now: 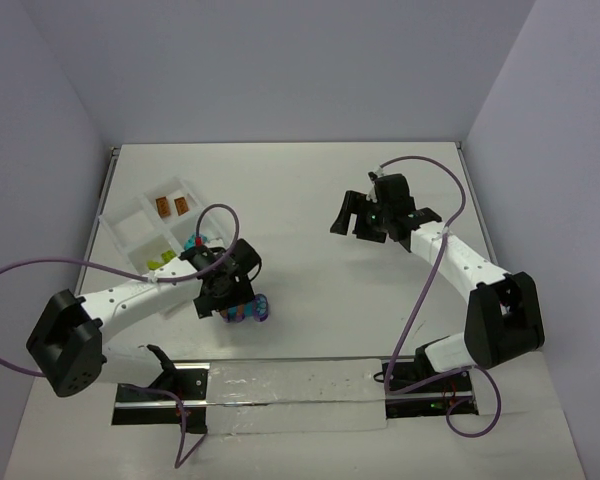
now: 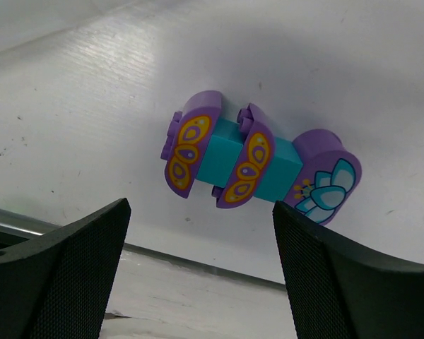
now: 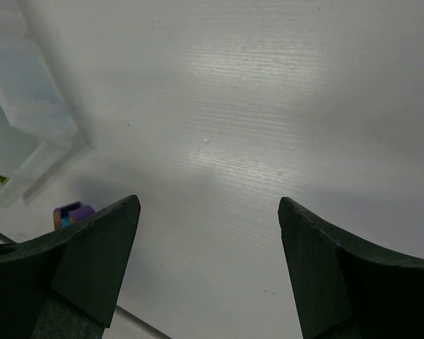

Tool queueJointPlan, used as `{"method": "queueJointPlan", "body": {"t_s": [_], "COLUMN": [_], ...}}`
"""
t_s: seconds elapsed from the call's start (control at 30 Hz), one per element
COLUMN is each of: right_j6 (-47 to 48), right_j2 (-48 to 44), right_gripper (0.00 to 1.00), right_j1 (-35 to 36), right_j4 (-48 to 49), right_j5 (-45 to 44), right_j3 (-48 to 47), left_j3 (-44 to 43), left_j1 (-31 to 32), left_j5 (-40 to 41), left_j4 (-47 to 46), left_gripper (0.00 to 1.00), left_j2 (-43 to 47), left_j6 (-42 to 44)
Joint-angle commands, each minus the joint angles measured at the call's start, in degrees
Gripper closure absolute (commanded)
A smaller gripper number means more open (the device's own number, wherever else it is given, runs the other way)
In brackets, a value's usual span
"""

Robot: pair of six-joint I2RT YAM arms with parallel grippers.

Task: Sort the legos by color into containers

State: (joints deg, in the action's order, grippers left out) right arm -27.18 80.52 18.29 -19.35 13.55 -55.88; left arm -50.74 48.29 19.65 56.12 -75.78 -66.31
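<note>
White tabletop: tray [image 1: 120,228] holds two orange-brown bricks [image 1: 172,206] in its far compartment, a lime green brick [image 1: 160,262] and probably a turquoise brick [image 1: 192,243] nearer. Purple-turquoise cluster [image 2: 258,166] lies just off the tray, under my left end effector [image 2: 200,212], spread wide; right end effector [image 3: 208,205] wide too.

Purple and turquoise lego cluster [image 2: 258,166] with orange-yellow wing prints
</note>
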Motion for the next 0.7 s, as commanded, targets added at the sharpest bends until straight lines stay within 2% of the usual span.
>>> {"method": "queueJointPlan", "body": {"t_s": [0.0, 0.1, 0.3, 0.47, 0.67], "right_j6": [0.46, 0.10, 0.28, -0.02, 0.28], "right_j2": [-0.69, -1.17, -1.39, -2.14, -3.88], "right_gripper": [0.14, 0.14, 0.14, 0.14, 0.14], "right_j1": [0.61, 0.69, 0.96, 0.96, 0.96], "right_j4": [0.34, 0.53, -0.16, -0.22, -1.33], "right_j5": [0.34, 0.48, 0.80, -0.16, -2.73], "right_j3": [-1.66, -1.15, -1.22, -1.25, -0.70], "left_j3": [0.73, -0.64, -5.29, -13.72, -25.59], "left_j1": [-0.39, -0.39, -0.39, -0.39, -0.39], "left_j5": [-5.13, -5.86, -12.72, -15.95, -15.20], "left_j4": [-6.52, -8.50, -17.66, -23.27, -23.78], "left_gripper": [0.09, 0.10, 0.13, 0.16, 0.17], "left_j2": [-3.85, -8.16, -15.22, -23.50, -31.59], "left_j6": [4.50, 7.89, 17.23, 23.81, 28.46]}}
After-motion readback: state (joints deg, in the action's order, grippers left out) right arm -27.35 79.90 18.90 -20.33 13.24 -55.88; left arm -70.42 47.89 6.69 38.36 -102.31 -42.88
